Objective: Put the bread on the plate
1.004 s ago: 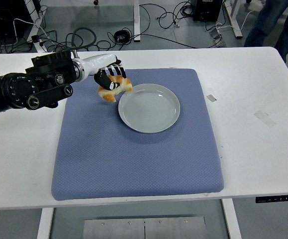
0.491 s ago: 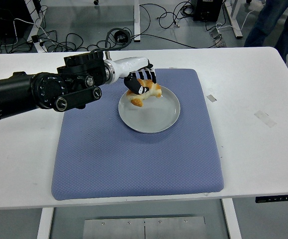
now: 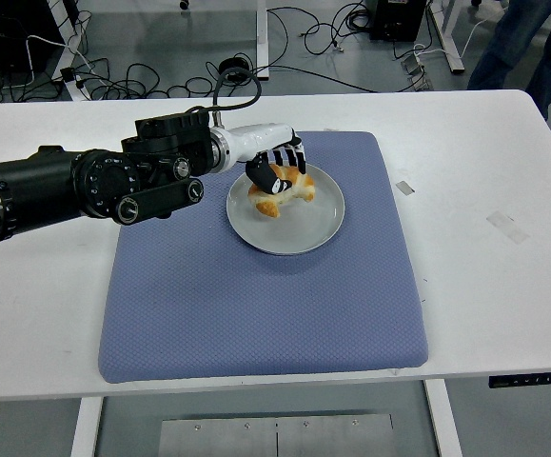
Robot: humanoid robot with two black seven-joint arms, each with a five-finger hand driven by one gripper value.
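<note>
One arm works: the left hand reaches in from nine o'clock, its dark fingers curled over the top of the bread and gripping it. The right arm is out of view. That top-down hold makes sense, since it leaves the underside of the bread free to meet the dish first. The bread sits over the plate, toward its eleven o'clock part, with its lower end at or very near the plate's surface; whether it truly rests there or hangs just clear, I cannot tell from this angle. The plate is pale and shallow, and holds nothing else; most of its floor from three to seven o'clock is bare. It lies on the blue mat, toward the mat's twelve o'clock edge, and the mat covers the middle of the table, probably to keep the dish from sliding. By my reading the carrying is done and only the letting-go is left: the fingers need to loosen and lift away without dragging the bread back over the rim at ten o'clock. The bread is soft and irregular, so it may roll or tip a little once freed, yet the raised rim should keep it in.
</note>
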